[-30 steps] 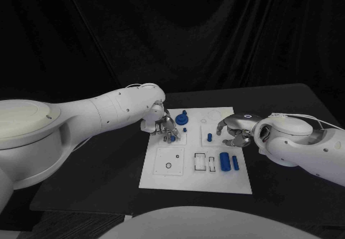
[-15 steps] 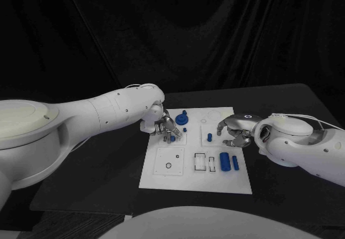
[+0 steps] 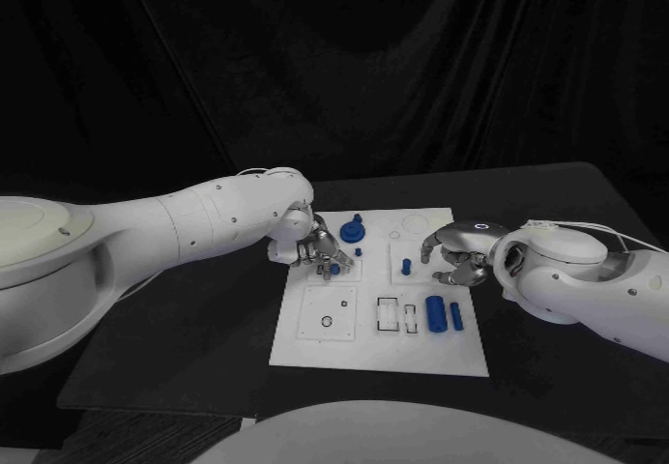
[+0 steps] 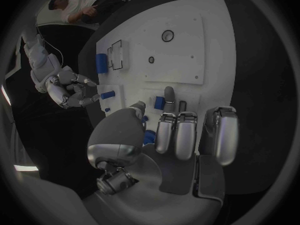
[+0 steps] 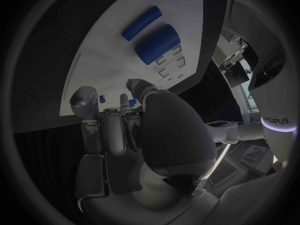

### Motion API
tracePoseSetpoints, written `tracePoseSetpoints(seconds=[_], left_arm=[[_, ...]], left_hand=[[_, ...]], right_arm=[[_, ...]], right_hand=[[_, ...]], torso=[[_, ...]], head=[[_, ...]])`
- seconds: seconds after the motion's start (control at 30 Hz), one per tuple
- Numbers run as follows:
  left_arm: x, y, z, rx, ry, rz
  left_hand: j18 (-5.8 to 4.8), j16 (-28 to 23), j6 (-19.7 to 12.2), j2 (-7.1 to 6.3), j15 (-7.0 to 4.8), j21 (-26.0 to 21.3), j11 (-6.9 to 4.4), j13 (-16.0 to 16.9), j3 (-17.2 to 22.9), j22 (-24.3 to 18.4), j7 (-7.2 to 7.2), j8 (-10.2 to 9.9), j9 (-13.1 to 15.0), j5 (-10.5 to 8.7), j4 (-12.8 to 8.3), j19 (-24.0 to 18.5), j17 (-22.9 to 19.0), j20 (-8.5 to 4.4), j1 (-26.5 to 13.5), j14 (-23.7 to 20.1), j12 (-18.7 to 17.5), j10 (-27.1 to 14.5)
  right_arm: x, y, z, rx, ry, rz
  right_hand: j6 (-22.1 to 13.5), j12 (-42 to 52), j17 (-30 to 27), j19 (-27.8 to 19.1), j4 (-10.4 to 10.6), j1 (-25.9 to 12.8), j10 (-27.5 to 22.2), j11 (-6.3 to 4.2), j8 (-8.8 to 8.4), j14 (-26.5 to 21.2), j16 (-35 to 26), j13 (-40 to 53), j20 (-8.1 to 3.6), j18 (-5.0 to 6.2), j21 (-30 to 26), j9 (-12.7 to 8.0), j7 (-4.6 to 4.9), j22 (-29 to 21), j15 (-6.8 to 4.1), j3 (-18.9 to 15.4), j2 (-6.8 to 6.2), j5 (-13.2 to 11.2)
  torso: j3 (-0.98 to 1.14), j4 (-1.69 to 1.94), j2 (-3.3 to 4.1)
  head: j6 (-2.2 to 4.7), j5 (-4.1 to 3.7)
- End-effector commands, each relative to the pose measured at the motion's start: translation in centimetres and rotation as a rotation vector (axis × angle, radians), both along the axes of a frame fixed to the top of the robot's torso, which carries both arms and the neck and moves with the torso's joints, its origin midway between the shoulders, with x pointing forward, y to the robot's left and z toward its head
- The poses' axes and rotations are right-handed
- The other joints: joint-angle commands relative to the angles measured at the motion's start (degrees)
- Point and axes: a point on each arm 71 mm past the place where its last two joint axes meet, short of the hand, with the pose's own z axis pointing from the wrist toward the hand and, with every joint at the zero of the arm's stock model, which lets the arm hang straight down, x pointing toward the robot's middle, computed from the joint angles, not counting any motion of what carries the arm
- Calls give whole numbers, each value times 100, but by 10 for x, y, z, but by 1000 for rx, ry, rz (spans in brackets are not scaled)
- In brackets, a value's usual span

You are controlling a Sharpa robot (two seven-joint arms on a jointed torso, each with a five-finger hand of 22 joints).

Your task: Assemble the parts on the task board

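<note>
Left hand: the left hand [image 3: 316, 250] hovers low over the far-left part of the task board [image 3: 379, 353]; in the left wrist view its thumb and a finger are around a small blue part [image 4: 159, 102] on the board.
Right hand: the right hand [image 3: 453, 256] hovers over the board's right edge with fingers curled in; whether it holds anything cannot be told.
Step in hand: judged as seating the small blue part into a socket near the left hand.
How to do it well: the part should be kept upright, lined up over its hole, pressed straight down, and freed only once it sits flush; the right hand should stay clear of the upright peg [image 3: 406, 265] just beside it.
Task board: one white plate, mid-table.
Blue round part: one [image 3: 353, 232], at the far side of the board beyond the left hand.
Blue cylinders: two, a thick one [image 3: 436, 314] and a thin one [image 3: 457, 315], lying side by side near the right edge.
Tiny blue pieces: too small to count.
</note>
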Motion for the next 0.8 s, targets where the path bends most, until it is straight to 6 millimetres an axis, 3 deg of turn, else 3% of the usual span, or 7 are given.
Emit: tracePoseSetpoints(seconds=[0.03,0.57,0.73,0.8], left_arm=[[1,-1,2,-31,-94,10],[-16,11,9,-72,-200,16],[-20,13,10,-81,-205,16],[-22,13,10,-92,-214,19]], left_hand=[[78,59,-165,-26,-33,5,-21,1518,-247,1380,3,13,100,-77,-48,279,1515,-30,130,665,79,629],[110,59,-430,32,23,-132,39,1518,-286,1336,63,46,274,-24,-236,200,1515,25,637,665,79,629],[139,59,-521,81,52,-255,70,1512,-259,1298,96,-8,204,146,-371,127,1515,55,856,665,72,618],[160,59,-693,82,100,-358,128,1309,-270,1268,160,-131,74,186,-427,62,1515,90,941,665,-179,255]], right_arm=[[0,-2,-1,-12,4,-13],[-1,-5,-3,-15,7,-19],[-2,-6,-4,-16,11,-20],[-2,-6,-5,-16,12,-20]], right_hand=[[59,-102,1053,-44,33,59,-39,23,90,185,-52,1097,13,27,-115,-53,11,642,50,131,14,102],[49,-109,1038,-60,31,44,-55,27,89,171,-72,1088,18,30,-140,-61,15,637,54,132,1,103],[46,-115,1032,-66,32,39,-65,28,89,166,-79,1082,19,32,-152,-63,17,634,56,133,-2,103],[44,-115,1032,-71,32,35,-67,29,89,165,-80,1081,20,34,-159,-65,17,632,57,133,-5,102]], torso=[[3,4,1],[17,20,-13],[10,20,-8],[8,22,-11]], head=[[0,-9],[0,18],[0,38],[0,42]])
